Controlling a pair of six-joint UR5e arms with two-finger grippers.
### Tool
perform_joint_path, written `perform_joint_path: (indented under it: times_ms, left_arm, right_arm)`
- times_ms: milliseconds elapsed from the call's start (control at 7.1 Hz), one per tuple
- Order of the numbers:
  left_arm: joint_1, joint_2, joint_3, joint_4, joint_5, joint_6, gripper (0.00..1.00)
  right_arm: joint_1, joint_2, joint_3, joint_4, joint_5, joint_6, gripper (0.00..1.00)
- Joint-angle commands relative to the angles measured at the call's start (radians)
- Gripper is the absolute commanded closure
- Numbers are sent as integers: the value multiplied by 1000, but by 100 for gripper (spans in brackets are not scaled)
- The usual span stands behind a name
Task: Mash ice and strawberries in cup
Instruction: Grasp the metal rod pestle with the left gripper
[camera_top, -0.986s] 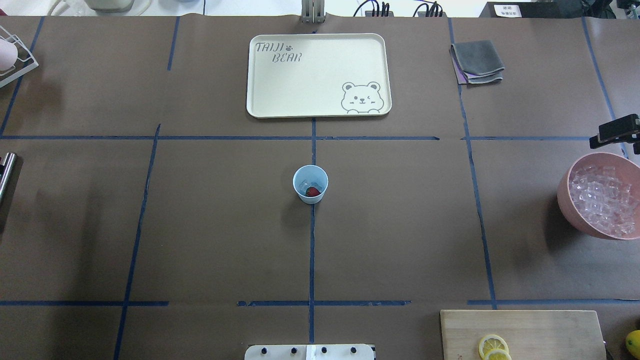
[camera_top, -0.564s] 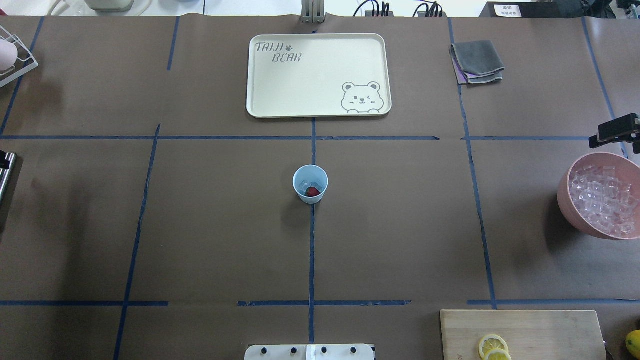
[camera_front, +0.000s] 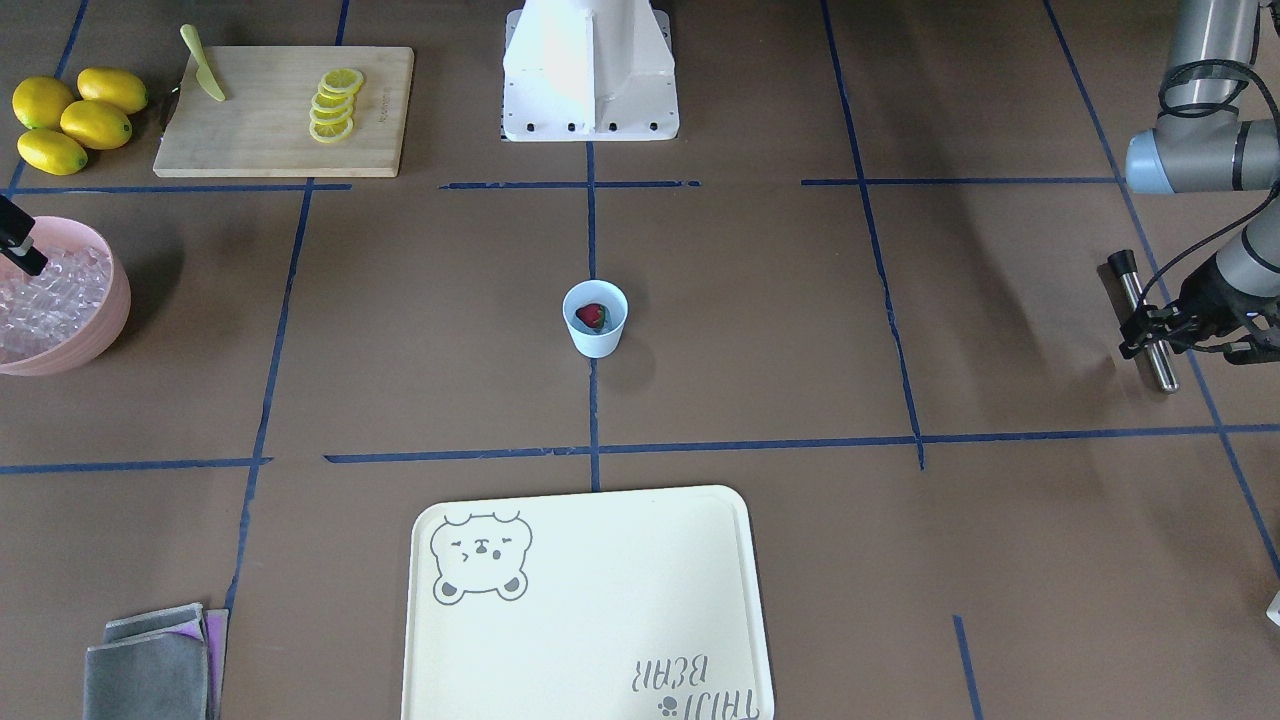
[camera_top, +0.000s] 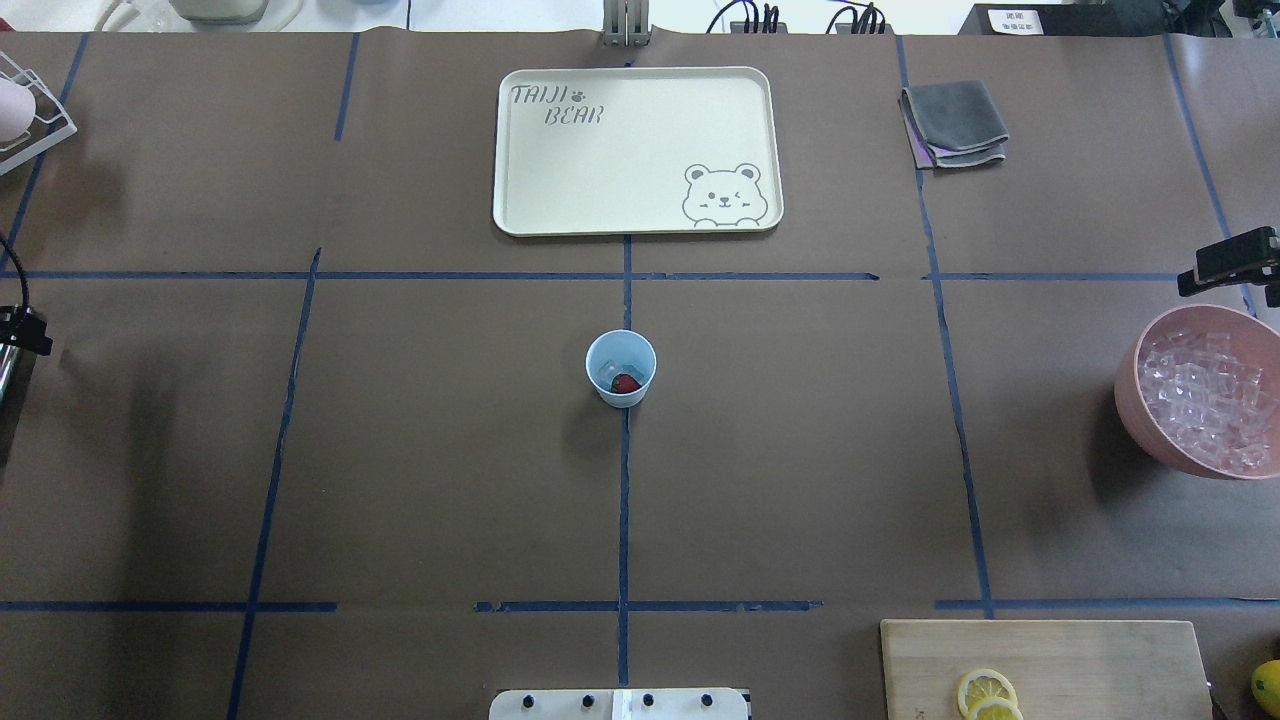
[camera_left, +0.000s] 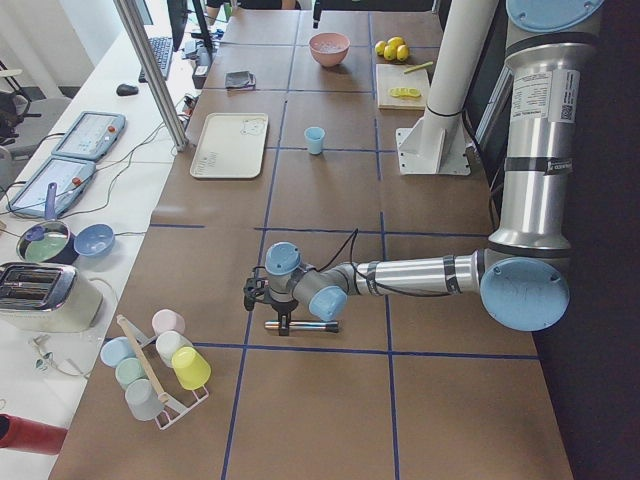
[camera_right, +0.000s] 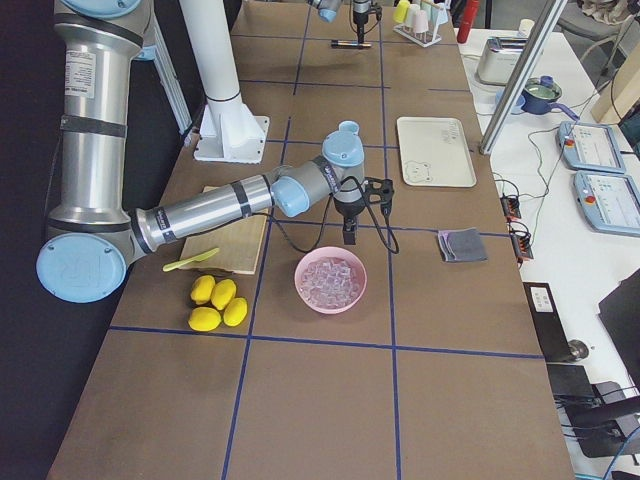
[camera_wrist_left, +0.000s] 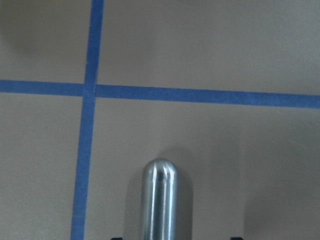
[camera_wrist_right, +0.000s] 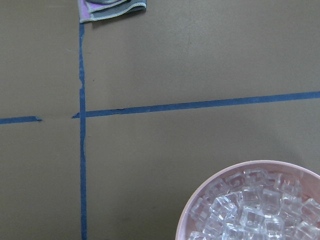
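Observation:
The pale blue cup stands upright at the table's centre, also in the front view. Inside it lie a red strawberry and clear ice. Far out on the left side, my left gripper is low over a metal rod that lies flat on the table. Its fingers are spread on either side of the rod, so it is open. My right gripper hovers just beyond a pink bowl full of ice cubes. Whether it is open or shut I cannot tell.
A cream bear tray lies beyond the cup and folded grey cloths sit at the far right. A cutting board holds lemon slices, with whole lemons beside it. A rack of cups stands past the left gripper.
The left gripper has come into the overhead view's left edge, over the metal rod. The right gripper has barely shifted. The cup has not moved.

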Motion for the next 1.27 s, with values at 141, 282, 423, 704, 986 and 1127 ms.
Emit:
perform_joint_path:
  times_ms: [141,282,423,704,986,1127]
  left_arm:
    - [1,5,4,-2,4,1,77]
    - [1,5,-4,0,-3,0,97]
    - [1,3,-15,1,-5,-9,100]
    - [4,-19,-141,15,-157,-66,100]
    - [120,-125,-330,15,-185,-361,100]
    - [215,-220,-361,17,-133,-444,100]
  right_arm:
    - [0,2,-2,0,2,3,0]
    - [0,2,-2,0,2,5,0]
    - [0,2,1,0,2,8,0]
    - [0,2,5,-1,3,11,0]
    - [0,8,1,0,2,11,0]
    - [-2,11,-2,0,0,11,0]
